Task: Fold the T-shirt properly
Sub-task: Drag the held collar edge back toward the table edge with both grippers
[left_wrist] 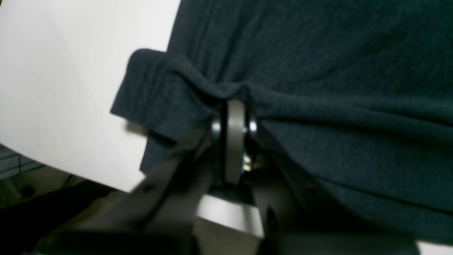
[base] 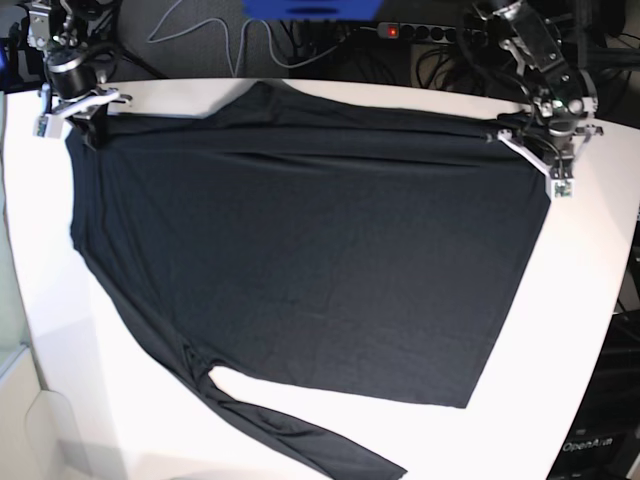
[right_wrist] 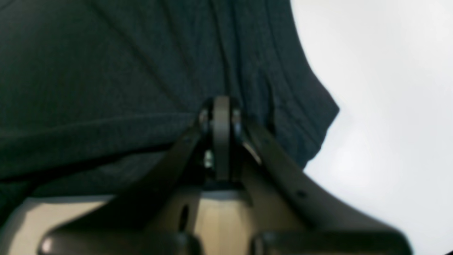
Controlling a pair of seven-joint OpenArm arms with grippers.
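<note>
The left gripper (left_wrist: 233, 106) was pinched on the T-shirt (base: 310, 250) at one far corner and the right gripper (right_wrist: 221, 106) was seemingly pinched likewise, though blurred, on the other, the garment lying spread across the white bench (base: 590, 290), one sleeve trailing off its near edge.

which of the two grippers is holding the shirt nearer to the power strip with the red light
The left gripper, on the base view's right; the power strip lies just behind it. The right gripper pinches the T-shirt at the opposite corner.
</note>
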